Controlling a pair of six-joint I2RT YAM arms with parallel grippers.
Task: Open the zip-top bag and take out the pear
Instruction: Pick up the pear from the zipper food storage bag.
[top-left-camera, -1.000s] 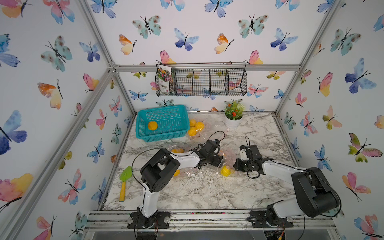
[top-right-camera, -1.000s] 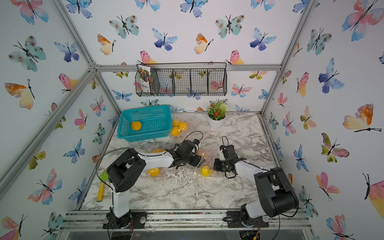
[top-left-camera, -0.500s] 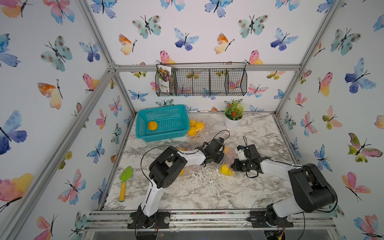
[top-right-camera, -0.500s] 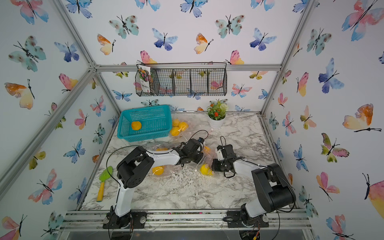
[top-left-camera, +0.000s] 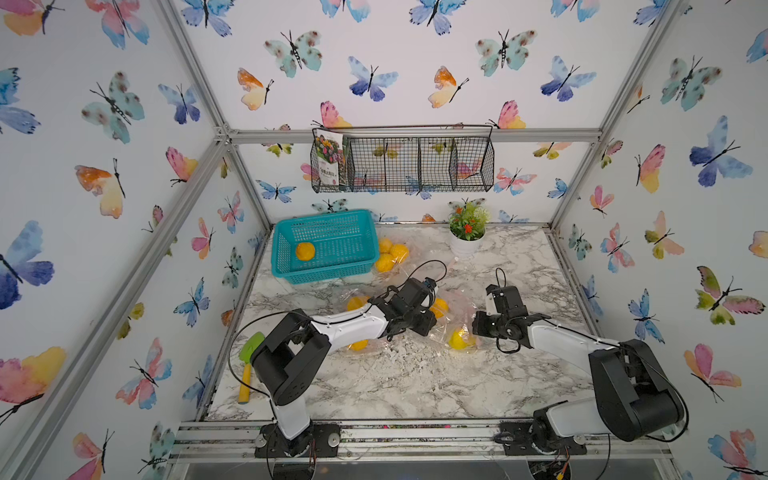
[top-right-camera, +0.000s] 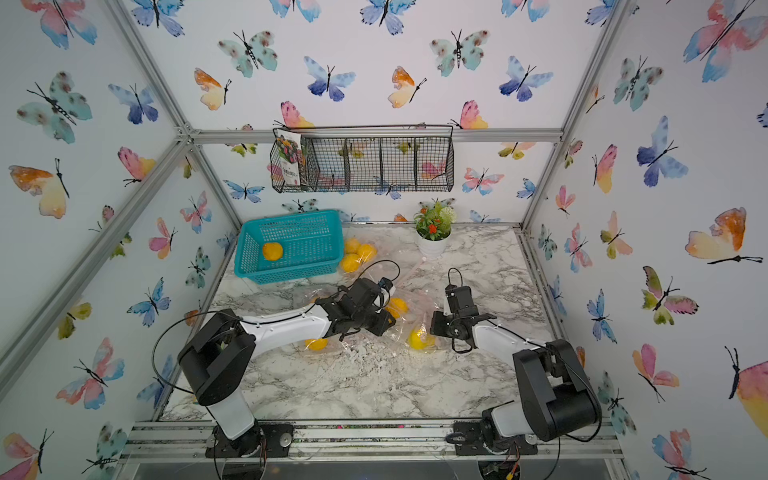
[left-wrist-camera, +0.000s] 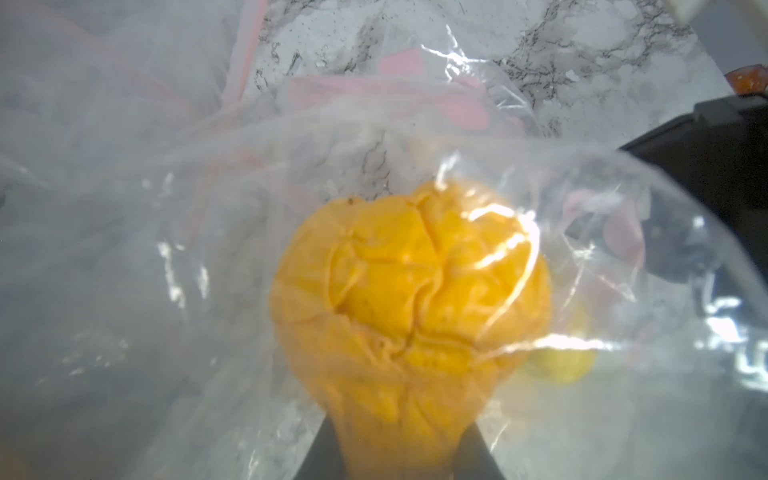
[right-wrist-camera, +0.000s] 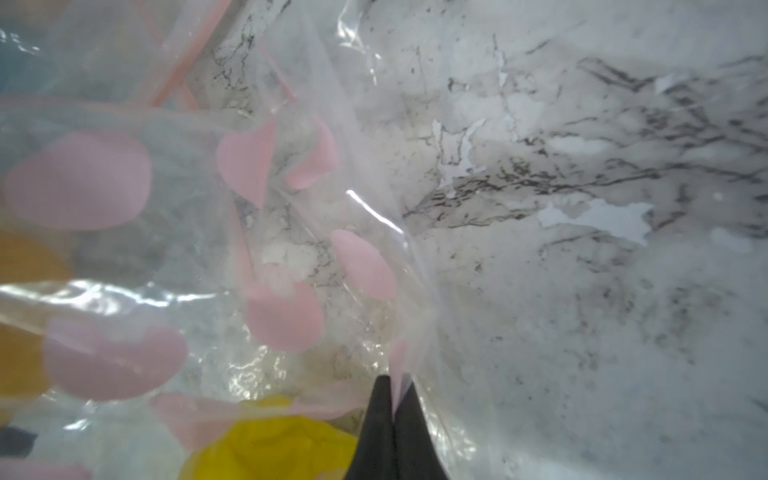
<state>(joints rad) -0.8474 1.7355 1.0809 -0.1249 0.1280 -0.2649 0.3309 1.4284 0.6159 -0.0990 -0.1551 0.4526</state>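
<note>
Left wrist view is showing the left pincer (left-wrist-camera: 401, 451) closing narrowly on the thin end of the orange pear (left-wrist-camera: 409, 282). Its two dark fingers (left-wrist-camera: 324, 457) are pressing in from either side and creasing the soft skin. Clear film of the bag (left-wrist-camera: 187, 208) is lying over and around the pear, near the middle of the tabletop (top-left-camera: 415, 382). Whether the fingers are gripping bare fruit or gripping through film, I cannot tell.

Opposite, the right pincer (right-wrist-camera: 392, 415) is clamping fully together on an edge of the bag, pinching a pink-printed fold between its tips.

Judging by this, opening and grasping are looking done or nearly so, and drawing the pear clear of the bag is remaining. Loose film is likely to be the hindrance, clinging and dragging along.

A yellow fruit (top-left-camera: 459, 338) is sitting in the film just beside the right pincer. More bagged fruit (top-left-camera: 390, 253) is lying by the teal basket (top-left-camera: 324, 272). A plant pot (top-left-camera: 464, 249) and a green scoop (top-left-camera: 251, 347) are standing well apart.
</note>
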